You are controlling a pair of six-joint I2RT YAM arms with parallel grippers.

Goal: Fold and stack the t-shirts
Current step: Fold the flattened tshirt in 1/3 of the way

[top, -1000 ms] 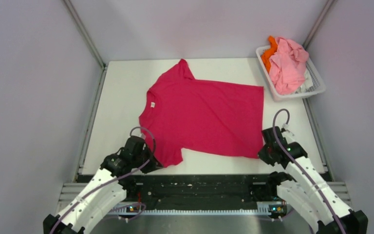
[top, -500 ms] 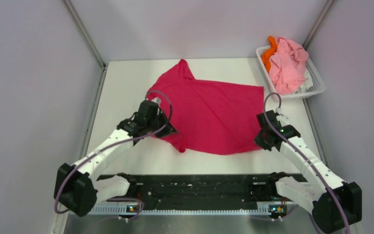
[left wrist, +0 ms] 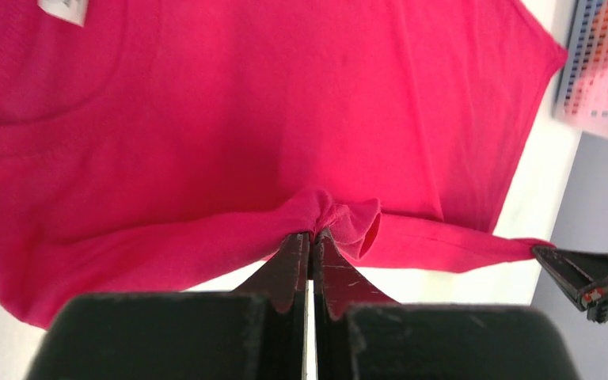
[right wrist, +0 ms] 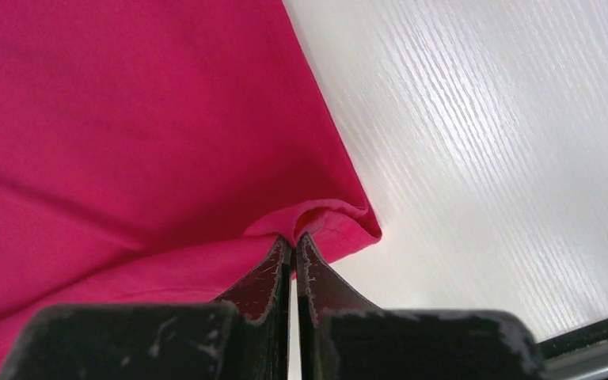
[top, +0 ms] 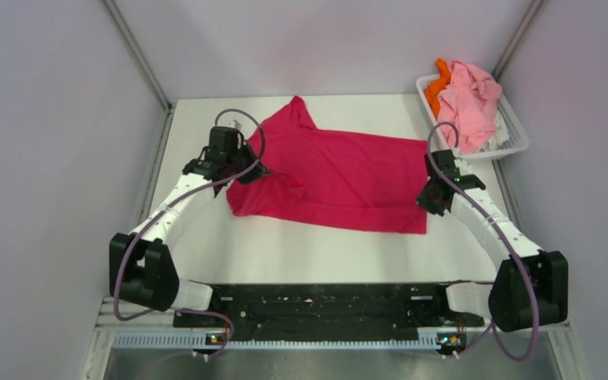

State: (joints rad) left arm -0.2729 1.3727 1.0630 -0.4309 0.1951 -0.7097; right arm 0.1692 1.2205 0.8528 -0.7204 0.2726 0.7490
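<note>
Magenta t-shirt (top: pixel 340 178): spread across the middle of the table (top: pixel 198 245), near part doubled back on itself.
Left hand (left wrist: pixel 311 236): clamped tight on bunched sleeve cloth, left side.
Right hand (right wrist: pixel 294 237): pinched on the hem corner, right side.
Handling: soft, light, limp; likely to sag and wrinkle between grips, so best held at corners, kept taut.
Other t-shirts (top: pixel 467 103): heaped in the basket (top: pixel 514 146), far right corner.

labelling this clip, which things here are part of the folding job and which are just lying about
Job: magenta t-shirt, pinched by left tool and right tool; pink t-shirt; orange t-shirt.
Lying about: white basket holding those two; table.
</note>
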